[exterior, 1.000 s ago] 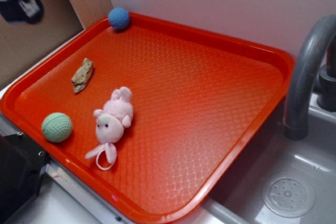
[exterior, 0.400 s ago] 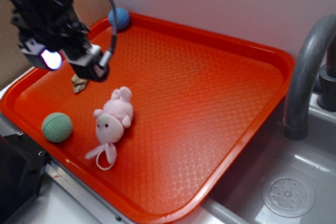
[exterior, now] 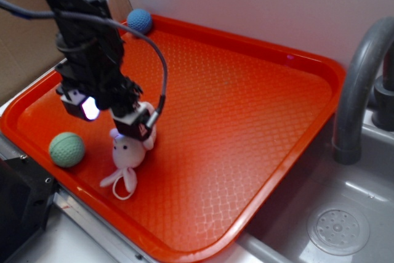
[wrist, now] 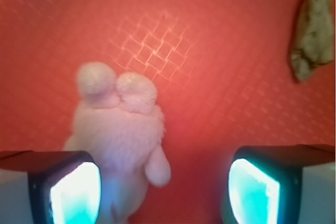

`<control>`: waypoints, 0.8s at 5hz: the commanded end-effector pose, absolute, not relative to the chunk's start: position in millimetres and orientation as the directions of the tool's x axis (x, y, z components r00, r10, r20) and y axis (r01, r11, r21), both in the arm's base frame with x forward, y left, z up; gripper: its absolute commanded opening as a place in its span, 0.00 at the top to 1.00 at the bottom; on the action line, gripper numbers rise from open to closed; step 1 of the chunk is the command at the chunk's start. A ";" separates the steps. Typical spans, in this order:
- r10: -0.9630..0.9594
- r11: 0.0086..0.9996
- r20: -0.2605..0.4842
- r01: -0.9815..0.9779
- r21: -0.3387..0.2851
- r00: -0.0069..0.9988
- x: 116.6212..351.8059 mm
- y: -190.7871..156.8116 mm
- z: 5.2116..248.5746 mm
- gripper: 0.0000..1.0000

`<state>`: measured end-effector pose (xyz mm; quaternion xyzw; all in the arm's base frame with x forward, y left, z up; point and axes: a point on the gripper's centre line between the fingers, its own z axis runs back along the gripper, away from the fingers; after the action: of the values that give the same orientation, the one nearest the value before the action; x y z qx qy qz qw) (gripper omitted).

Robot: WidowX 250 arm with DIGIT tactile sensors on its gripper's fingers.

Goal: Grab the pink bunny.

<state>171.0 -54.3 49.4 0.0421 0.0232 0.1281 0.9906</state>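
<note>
The pink bunny (exterior: 128,152) is seen lying on the orange tray (exterior: 246,121); the gripper (exterior: 111,115) is held right over it, jaws apart; contact probably isn't made, hard to tell.

a kitchen: grey sink (exterior: 345,214) and faucet (exterior: 360,84).

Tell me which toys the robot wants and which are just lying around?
Wanted:
- bunny, on the tray
- gripper, open above it

Just lying around:
- green ball
- blue ball
- rock
</note>
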 end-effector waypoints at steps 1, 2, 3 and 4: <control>0.206 0.975 -0.059 -0.199 0.099 0.977 161.4 -65.7 20.5 0.00; 0.180 0.980 -0.065 -0.174 0.095 0.981 161.1 -68.1 16.6 0.00; 0.178 0.980 -0.049 -0.173 0.098 0.983 161.6 -67.6 18.2 0.99; 0.208 0.974 -0.024 -0.205 0.095 0.978 165.9 -63.8 33.0 1.00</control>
<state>162.1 -63.4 27.7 0.0583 0.0350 0.0938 0.9933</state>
